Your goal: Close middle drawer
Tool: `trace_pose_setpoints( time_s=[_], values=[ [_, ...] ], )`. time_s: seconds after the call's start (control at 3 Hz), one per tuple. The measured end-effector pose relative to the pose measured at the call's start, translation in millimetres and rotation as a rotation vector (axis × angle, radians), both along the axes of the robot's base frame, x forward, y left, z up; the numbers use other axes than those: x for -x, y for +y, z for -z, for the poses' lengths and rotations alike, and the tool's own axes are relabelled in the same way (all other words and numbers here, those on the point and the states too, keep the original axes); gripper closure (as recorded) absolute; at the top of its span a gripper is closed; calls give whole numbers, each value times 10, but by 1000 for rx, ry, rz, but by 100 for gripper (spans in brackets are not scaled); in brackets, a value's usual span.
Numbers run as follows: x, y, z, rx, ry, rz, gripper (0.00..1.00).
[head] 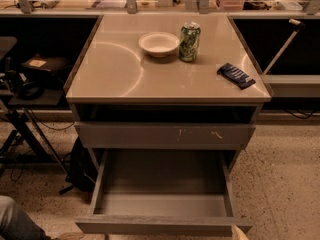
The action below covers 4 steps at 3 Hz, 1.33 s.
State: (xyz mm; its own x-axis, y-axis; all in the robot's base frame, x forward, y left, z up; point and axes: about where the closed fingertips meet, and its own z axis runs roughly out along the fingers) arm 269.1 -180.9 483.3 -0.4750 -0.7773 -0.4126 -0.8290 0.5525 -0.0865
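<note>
The middle drawer [162, 204] is pulled far out below the tabletop, with a plain grey front panel [160, 227] and a smooth, bare grey interior. Above it a grey drawer front with pale scratch marks [165, 135] sits pushed in. Only a pale tip of my gripper [240, 233] shows, at the bottom edge of the camera view, just beside the open drawer's front right corner. The rest of the gripper is out of view.
On the beige tabletop [110, 74] stand a white bowl [158, 44], a green can [189, 42] and a dark blue packet [236, 75]. A person's jeans-clad leg [15, 224] is at the bottom left. A black stand with cables [25, 114] is at the left.
</note>
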Motion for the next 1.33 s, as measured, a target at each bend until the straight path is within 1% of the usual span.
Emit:
trace_pose_setpoints(
  time_s=[0.33, 0.67, 1.0, 1.33],
  values=[
    [-22, 216, 159, -108, 87, 35, 0],
    [-140, 397, 189, -317, 149, 91, 0],
    [-147, 248, 255, -386, 150, 108, 0],
    [-141, 230, 274, -386, 148, 116, 0]
  ],
)
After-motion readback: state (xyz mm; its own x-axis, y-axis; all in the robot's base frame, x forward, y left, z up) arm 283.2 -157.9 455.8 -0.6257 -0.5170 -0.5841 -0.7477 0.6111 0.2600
